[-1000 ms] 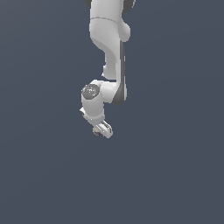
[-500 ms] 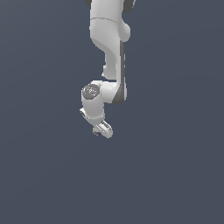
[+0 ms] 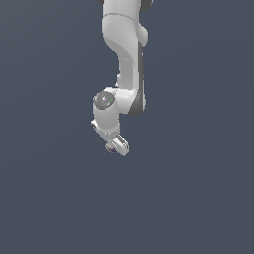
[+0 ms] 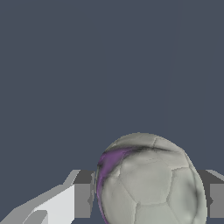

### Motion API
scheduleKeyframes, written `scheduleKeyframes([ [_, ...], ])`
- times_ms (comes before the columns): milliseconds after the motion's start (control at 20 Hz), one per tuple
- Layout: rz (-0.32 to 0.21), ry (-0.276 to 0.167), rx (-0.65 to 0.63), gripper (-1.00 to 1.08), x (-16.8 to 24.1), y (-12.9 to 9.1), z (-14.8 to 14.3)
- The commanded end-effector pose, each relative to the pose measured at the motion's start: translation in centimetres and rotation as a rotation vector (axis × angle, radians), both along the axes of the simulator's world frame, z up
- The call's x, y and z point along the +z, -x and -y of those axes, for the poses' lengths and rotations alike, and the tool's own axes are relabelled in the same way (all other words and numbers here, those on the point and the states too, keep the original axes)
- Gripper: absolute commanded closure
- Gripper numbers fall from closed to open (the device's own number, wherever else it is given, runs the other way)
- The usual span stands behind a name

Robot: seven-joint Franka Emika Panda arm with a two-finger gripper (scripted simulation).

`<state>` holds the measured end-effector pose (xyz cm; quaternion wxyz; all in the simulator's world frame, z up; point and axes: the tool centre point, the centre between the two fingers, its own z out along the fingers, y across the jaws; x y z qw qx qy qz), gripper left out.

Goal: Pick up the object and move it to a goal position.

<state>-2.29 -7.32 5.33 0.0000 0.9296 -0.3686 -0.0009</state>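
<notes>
Ball (image 4: 148, 183) clamped between gripper (image 4: 148, 199) fingers; arm (image 3: 124, 59) hanging down, wrist bent

ball (image 4: 151, 183) cut by wrist view's edge, pincer (image 3: 117, 146) tiny in exterior view

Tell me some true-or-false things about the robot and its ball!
1. The ball sits between the robot's fingers. True.
2. The ball is bright red all over. False: it is grey-white with a purple streak and dark marks.
3. The arm comes down from the top of the exterior view. True.
4. Two balls are in the pictures. False: only one shows.
5. The ball lies far from the gripper. False: a finger stands at each side of it.
</notes>
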Motion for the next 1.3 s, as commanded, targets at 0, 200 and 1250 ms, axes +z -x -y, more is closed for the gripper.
scheduleKeyframes([
  [0,0.002,0.0,0.0,1.08,1.3,-0.1,-0.4],
  [200,0.002,0.0,0.0,1.08,4.1,-0.3,-1.4],
  [1250,0.002,0.003,-0.002,1.08,26.6,-1.7,-8.8],
])
